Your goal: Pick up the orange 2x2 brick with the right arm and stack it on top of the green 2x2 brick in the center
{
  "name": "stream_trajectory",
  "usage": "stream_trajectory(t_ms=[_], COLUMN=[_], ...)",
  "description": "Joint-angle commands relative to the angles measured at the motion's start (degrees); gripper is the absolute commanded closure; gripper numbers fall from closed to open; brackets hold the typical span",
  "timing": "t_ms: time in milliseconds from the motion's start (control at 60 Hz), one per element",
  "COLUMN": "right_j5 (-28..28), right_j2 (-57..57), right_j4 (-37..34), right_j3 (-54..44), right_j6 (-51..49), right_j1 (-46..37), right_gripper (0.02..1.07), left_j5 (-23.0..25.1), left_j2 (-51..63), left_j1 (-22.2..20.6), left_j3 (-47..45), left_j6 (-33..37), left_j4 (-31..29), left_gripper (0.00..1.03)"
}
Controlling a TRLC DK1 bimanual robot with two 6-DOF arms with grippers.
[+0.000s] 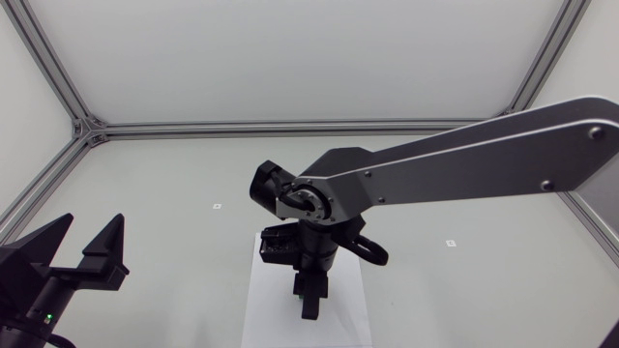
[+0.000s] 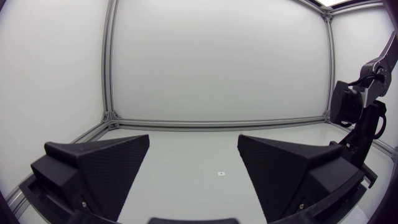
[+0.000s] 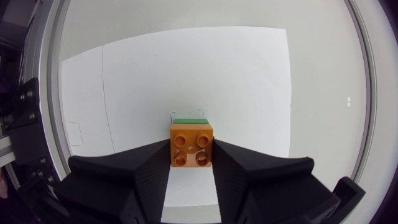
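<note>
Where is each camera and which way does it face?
Head: above the table, looking down; right arm over the sheet, left gripper aside.
Left wrist: on left arm, facing across the table; own open fingers.
Right wrist: on right arm, facing down; right gripper shut on orange brick, green brick beyond.
Shared: head and left wrist both show right arm.

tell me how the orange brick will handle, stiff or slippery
Probably stiff: the orange brick shows square edges in the right gripper. Its smooth flat sides could slip slightly. Small and blocky, likely light, unlikely to roll.
</note>
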Motion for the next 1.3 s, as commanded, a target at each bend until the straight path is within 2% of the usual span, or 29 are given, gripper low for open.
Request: stream_trajectory(t_ms=[0,400,567,783,983,1283], right_j5=[0.0,2.2,0.0,-2.72,-0.7,0.44], right_j2=[1.75,3.95,4.83,3.16,1.4,4.48], right_j4=[0.98,-0.52,-1.04,2.21,5.28,0.01], right_j3=[-3.41,-1.48,-1.65,-4.29,-6.57,-1.92], right_j6=[0.04,-3.3,-4.88,-5.5,-3.3,-4.35], right_j1=[1.14,1.75,0.96,-0.18,0.7,0.44], right_gripper=[1.02,1.02,1.02,1.02,1.02,1.02], left_j5=[0.23,0.23,0.23,0.23,0.23,0.23], left_j2=[-0.45,-0.45,-0.45,-0.45,-0.45,-0.45], left_j1=[0.14,0.14,0.14,0.14,0.14,0.14], left_j3=[-2.35,-2.35,-2.35,-2.35,-2.35,-2.35], left_j6=[0.73,0.73,0.73,0.73,0.73,0.73], left_j4=[-0.84,-0.84,-0.84,-0.84,-0.84,-0.84], left_gripper=[0.04,0.04,0.04,0.04,0.04,0.04])
